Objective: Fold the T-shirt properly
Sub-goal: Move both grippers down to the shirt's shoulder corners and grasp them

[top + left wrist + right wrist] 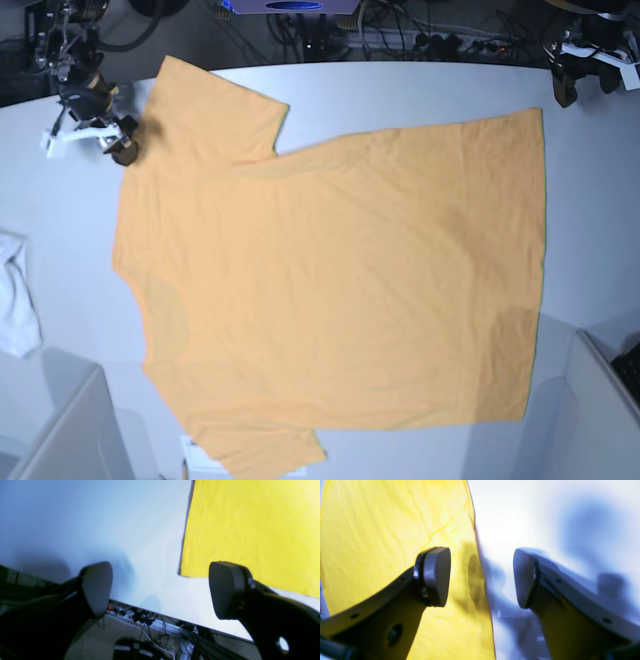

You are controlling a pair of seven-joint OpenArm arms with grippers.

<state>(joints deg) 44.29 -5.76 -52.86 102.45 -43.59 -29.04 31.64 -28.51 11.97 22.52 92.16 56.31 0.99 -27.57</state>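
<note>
- Left wrist view: my left pincer (160, 590) has its pads wide apart with nothing between them. It hangs over bare table (100, 530) near the table's edge. A corner of the shirt (250, 530) lies flat just beyond the right pad, not touched.
- Right wrist view: my right pincer (482, 577) is spread too, and empty. It straddles a shirt (382, 530) edge: one pad over cloth, the other over table. I cannot tell whether a pad touches the cloth.
- Base view: the shirt (330, 290) is laid out flat across the table (600, 200), both sleeves to this view's left, hem to its right. My right pincer (120, 148) sits beside the upper sleeve; my left one (575, 75) is near the upper hem corner.
- Step, as I judge it: spreading looks done and no fold is made yet. Next I must grasp cloth on one long side and carry it across evenly.
- Containers: none that I can make out. A white cloth (15, 295) lies loose at the table's left edge.
</note>
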